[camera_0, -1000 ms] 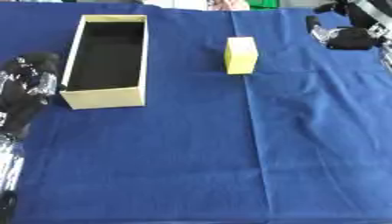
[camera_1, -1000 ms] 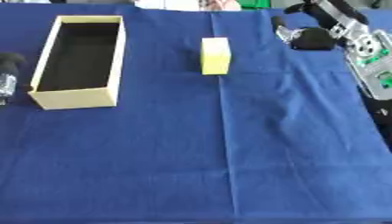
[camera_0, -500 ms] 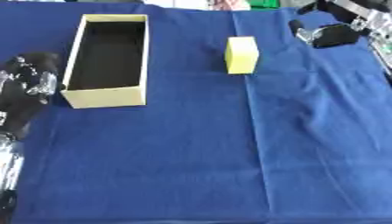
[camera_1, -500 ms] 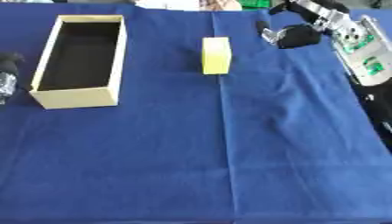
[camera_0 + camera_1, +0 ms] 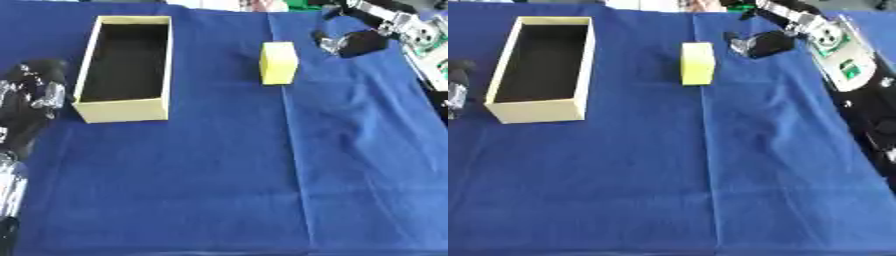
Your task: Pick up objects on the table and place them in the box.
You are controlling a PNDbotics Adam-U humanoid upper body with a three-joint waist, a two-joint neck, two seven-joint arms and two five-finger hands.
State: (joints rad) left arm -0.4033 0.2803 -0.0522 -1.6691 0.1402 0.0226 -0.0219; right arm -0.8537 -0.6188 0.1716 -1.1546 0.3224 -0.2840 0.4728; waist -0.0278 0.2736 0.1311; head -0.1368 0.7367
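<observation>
Right robot hand closing in on the yellow block, far side of the tabletop.

My right robot hand [image 5: 761, 44] hangs just right of the yellow block [image 5: 697, 63], apart from it, and I cannot tell whether its fingers are wide or curled: they blur into a dark lump. The block lies on the blue tabletop [image 5: 227, 170], right of the open box [image 5: 127, 67]. Risk, as I judge it: a sideways approach nudges the block instead of grasping it. My left robot hand [image 5: 33, 97] sits at the left edge, partly cut off, fingers unreadable.
</observation>
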